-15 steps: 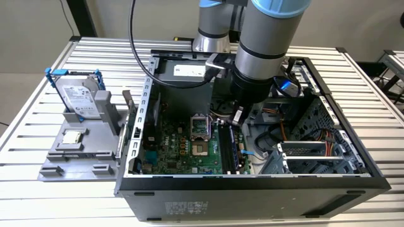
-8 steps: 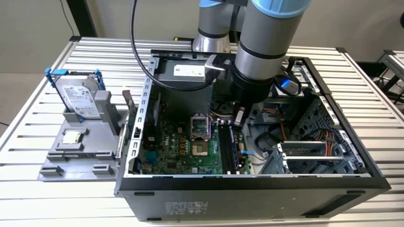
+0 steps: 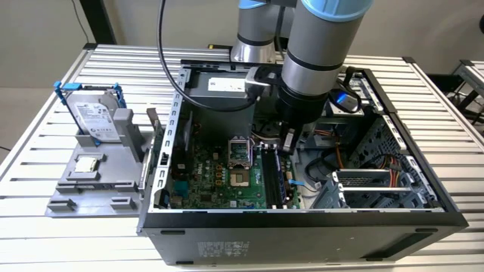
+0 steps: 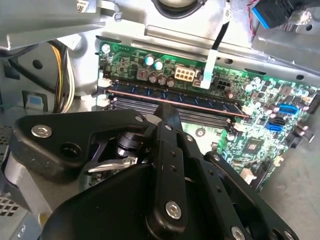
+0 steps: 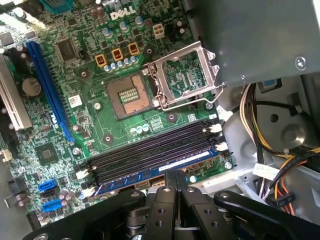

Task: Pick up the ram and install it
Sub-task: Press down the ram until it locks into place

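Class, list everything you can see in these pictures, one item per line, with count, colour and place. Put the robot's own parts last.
table: one, silver slats, under everything
computer case: one, black, open, on the table
motherboard: one, green, inside the case
processor socket: one, silver frame raised, mid-board
memory slots: several, black, beside the socket
ram: one, blue, lying along the outermost slot
cables: a bundle, yellow, orange and white, beside the board
fixture: one, grey, at the exterior view's left
hard drive: one, silver in a blue bracket, upright in the fixture
processor chip: one, silver, on the fixture
arm: one, grey and blue, reaching into the case
hand: one, black, shut, tip at the ram
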